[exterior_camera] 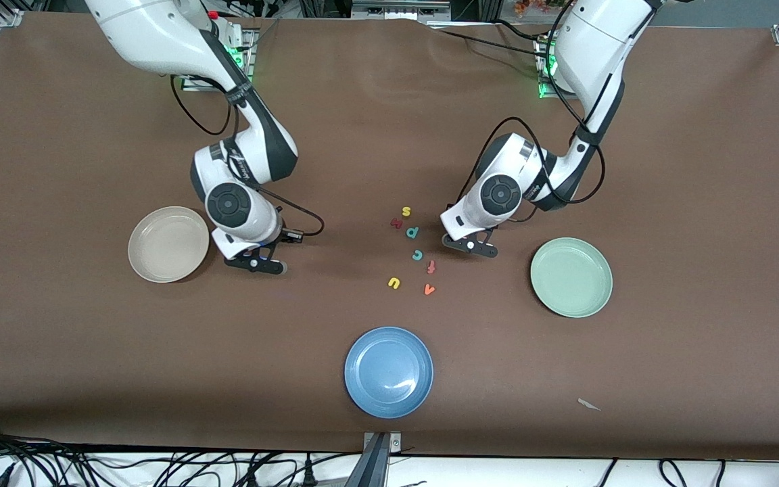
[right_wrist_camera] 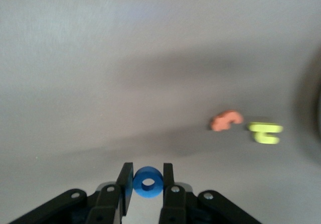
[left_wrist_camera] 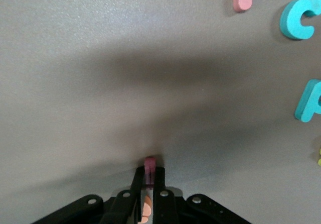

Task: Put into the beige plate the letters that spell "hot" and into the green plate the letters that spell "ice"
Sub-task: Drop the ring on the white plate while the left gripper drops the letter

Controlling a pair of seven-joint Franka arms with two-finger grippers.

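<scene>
Pinching a maroon bar — the i — the left gripper sits low beside the c; the right gripper clamps the o beside the beige plate.

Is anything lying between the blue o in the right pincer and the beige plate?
Yes, an orange letter and a yellow one. The right pincer grips the blue o right beside the beige plate, with the two letters between them hidden by the arm in the front view.

Left pincer low over the table, fingers clamped; right pincer held higher, fingers clamped.
</scene>
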